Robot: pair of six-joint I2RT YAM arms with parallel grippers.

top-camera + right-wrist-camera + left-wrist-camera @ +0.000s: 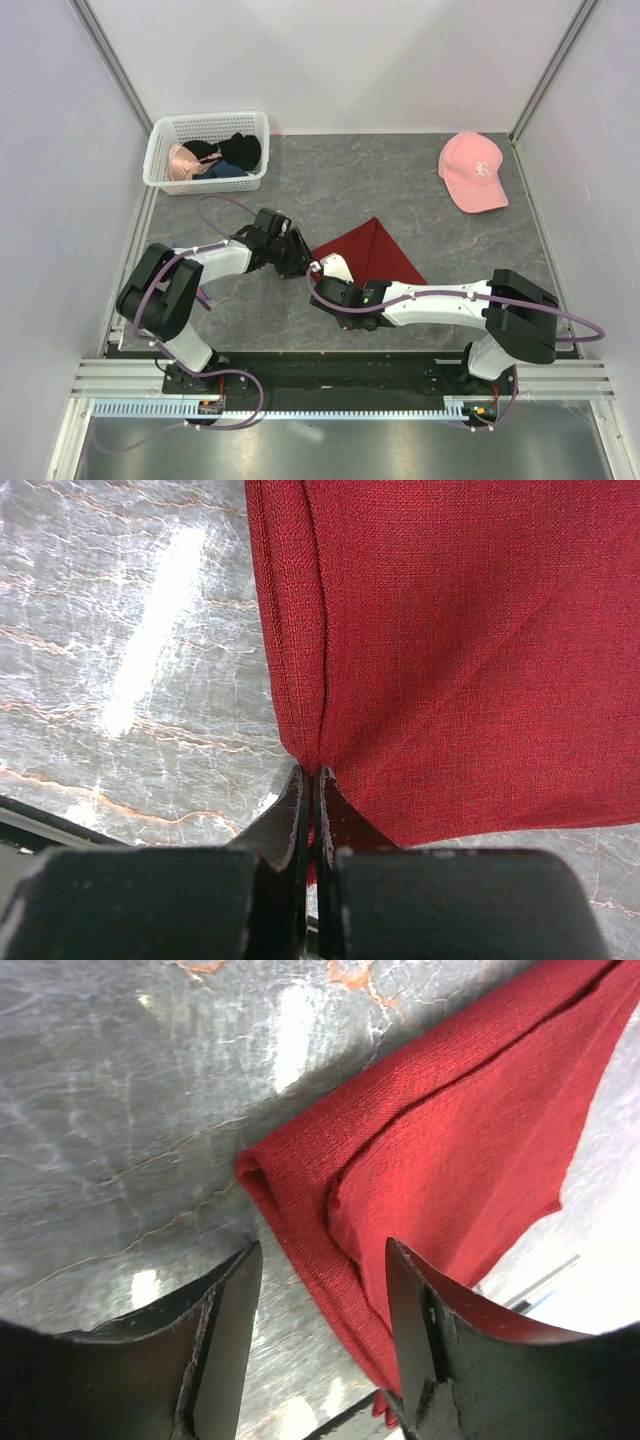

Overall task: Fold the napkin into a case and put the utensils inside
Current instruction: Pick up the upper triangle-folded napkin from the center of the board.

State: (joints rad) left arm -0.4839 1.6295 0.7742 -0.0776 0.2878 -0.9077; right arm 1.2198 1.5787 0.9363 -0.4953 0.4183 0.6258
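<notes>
Both arms reach low, wrists angled in twd each other. L gripper [322, 1260] wide open over folded corner of napkin [450, 1140], nothing held. R gripper [312, 780] pinched tight on napkin edge. Napkin lies mid worktop [400, 180], grey marble-look. White basket [205, 125] at far-left corner, pink cap [473, 170] at far-right.

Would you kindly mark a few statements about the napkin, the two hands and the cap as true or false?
1. The right hand is shut on the edge of the napkin. True.
2. The left hand is clamped on the napkin. False: it is open, over a folded corner.
3. The pink cap lies in the basket. False: it lies on the table at the far right, and the basket stands at the far left.
4. The napkin lies in folded layers. True.
</notes>
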